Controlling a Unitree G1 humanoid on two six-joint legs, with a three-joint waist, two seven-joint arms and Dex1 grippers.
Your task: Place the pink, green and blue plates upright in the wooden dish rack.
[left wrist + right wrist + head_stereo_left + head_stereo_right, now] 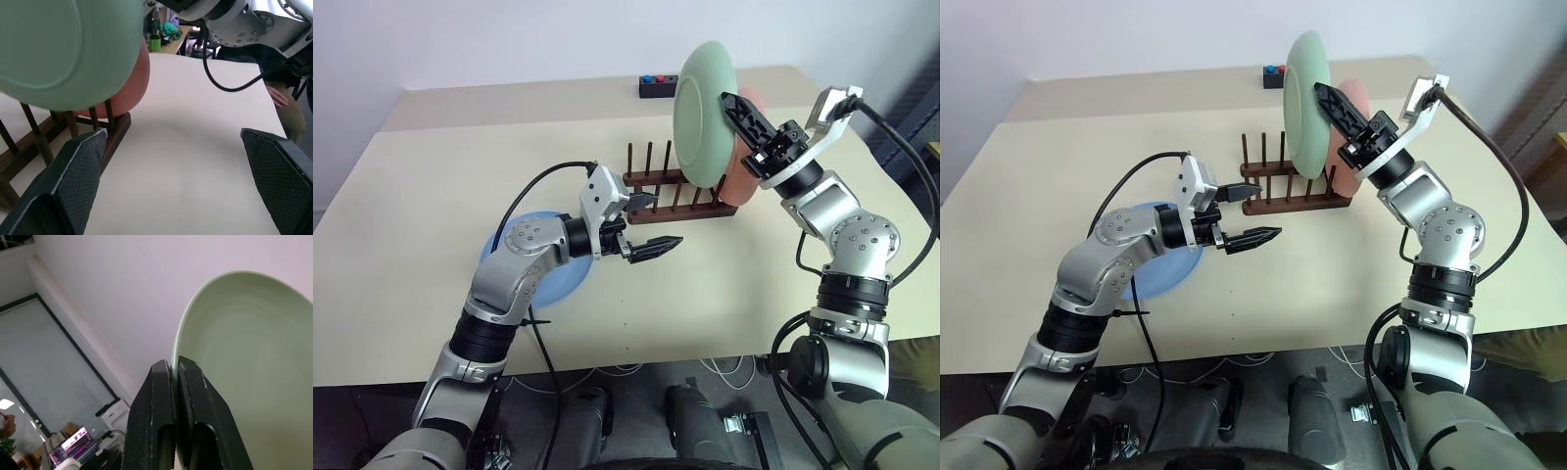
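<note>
Green plate (703,113) upright above rack (677,196)

Green plate (703,110) in right claw (741,110) above wooden dish rack (671,193).

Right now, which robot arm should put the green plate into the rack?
The right: its end effector already pinches the green plate upright above the wooden dish rack. The left end effector is open, holding nothing.

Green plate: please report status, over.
Right gripper shut on green plate, upright above wooden dish rack. Pink plate already racked. Left gripper open, empty, beside rack. Blue plate flat on table.
</note>
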